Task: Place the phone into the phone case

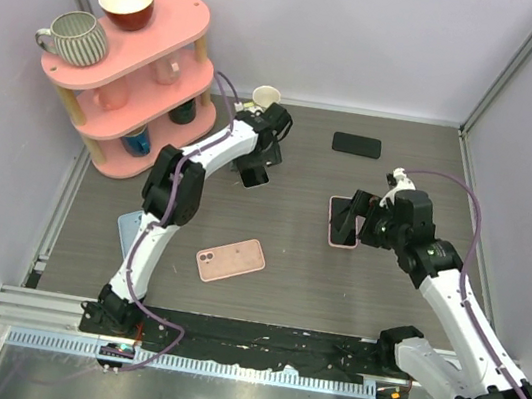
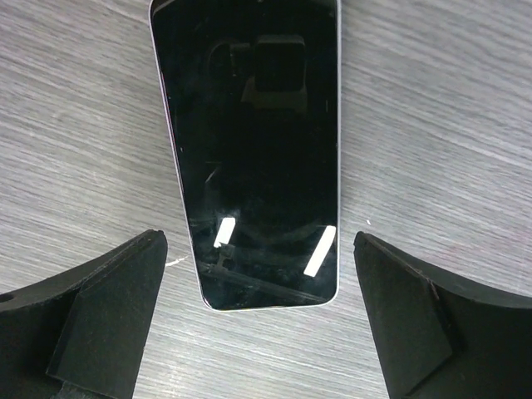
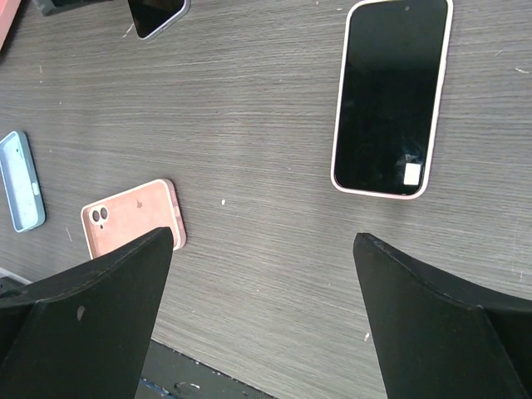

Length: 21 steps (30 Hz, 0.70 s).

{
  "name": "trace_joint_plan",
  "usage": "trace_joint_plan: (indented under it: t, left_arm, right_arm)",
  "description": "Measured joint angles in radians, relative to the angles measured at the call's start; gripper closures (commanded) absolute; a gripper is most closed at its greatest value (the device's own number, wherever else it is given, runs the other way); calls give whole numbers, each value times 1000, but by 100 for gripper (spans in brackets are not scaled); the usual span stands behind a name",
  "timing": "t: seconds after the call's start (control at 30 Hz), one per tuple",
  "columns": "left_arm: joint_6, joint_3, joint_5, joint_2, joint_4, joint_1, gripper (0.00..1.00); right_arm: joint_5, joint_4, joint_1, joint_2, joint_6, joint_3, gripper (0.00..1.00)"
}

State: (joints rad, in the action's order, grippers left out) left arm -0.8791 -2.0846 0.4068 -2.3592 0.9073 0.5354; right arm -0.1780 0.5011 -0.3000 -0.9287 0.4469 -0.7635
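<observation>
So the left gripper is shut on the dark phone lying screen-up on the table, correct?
No: the left gripper is open. The left wrist view shows its fingers apart on either side of the dark phone, lying screen-up on the table.

Bright, even overhead light; two white glare streaks on the phone (image 2: pixel 253 150) screen (sharp enough), soft shadows.

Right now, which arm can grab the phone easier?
Left. The left gripper, open, straddles the near end of the bare black phone; the right gripper, also open, hovers short of a pink-rimmed phone.
</observation>
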Motion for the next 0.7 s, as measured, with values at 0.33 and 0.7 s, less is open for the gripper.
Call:
trace_joint_plan:
  t: [0.33,0.7]
  left_arm:
    - [12,93,-60,0,-85,-25,0]
    - [25,101,-63,1,-87,-32,18]
  right_arm:
    - [-7,14,0,11,-24,-56,4]
    - [-7,23,0,6,-28,-56,2]
